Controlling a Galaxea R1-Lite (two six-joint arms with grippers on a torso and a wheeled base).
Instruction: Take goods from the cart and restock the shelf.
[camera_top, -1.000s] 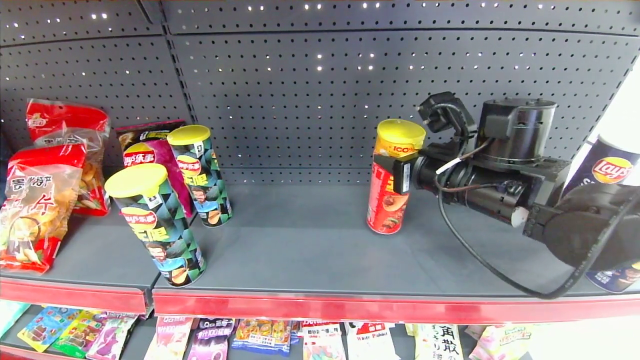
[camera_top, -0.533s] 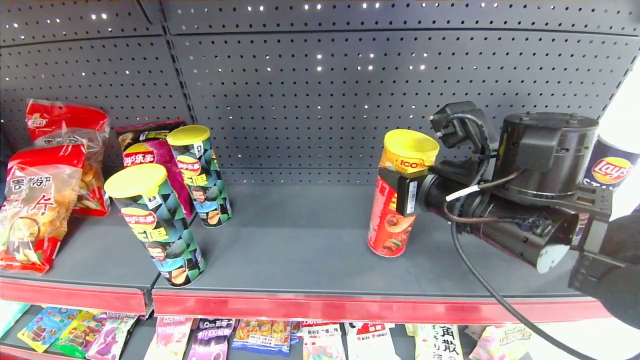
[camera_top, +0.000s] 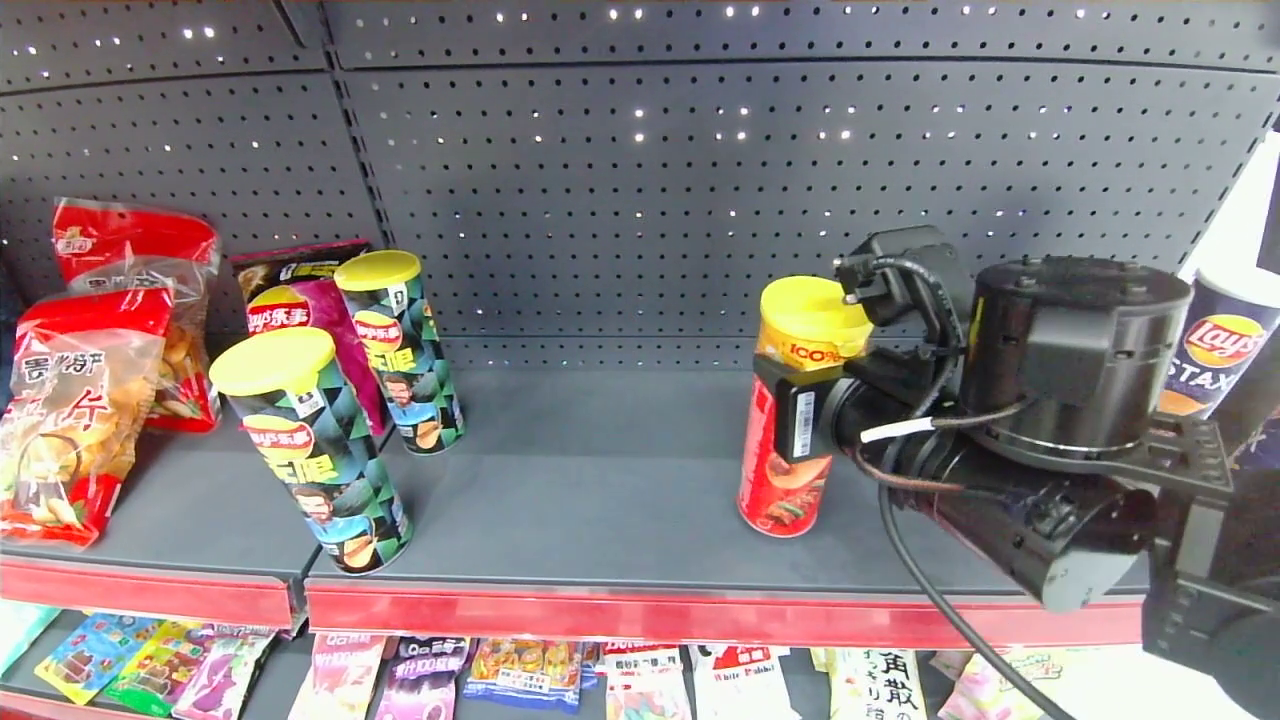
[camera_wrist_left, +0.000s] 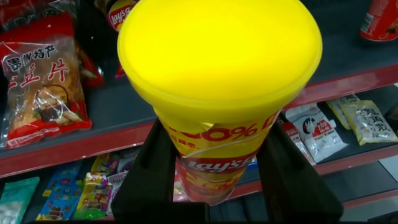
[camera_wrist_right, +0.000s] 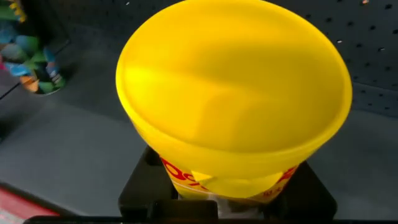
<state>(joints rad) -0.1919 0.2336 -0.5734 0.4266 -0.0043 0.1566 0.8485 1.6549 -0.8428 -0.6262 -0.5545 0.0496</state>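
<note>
- The right gripper (camera_top: 792, 405) clamped a red can (camera_top: 785, 470) across its upper body, right of centre in the head view, with its jaws drawn in narrow against the can's sides.
- The red can stood with its long axis near vertical, its yellow lid up and leaning slightly toward the right of the frame.
- Its base sat low over the grey shelf (camera_top: 600, 500), near the red front edge; whether it touched the deck could not be told.
- In the right wrist view the red can (camera_wrist_right: 233, 81) pointed its lid at the camera, with black fingers (camera_wrist_right: 146, 183) pressed to the body beneath.
- The left gripper (camera_wrist_left: 214, 165) gripped a second can (camera_wrist_left: 217, 62), lid toward the lens and long axis running away from it, with the jaws closed on its red-and-yellow body.
- At the left of the head view a front green can (camera_top: 310, 450) and a rear green can (camera_top: 400, 350) stood upright.
- A purple bag (camera_top: 310, 310) stood just behind them, and red snack bags (camera_top: 80, 420) lay at the far left.
- A blue can (camera_top: 1215, 350) stood at the right edge.
</note>
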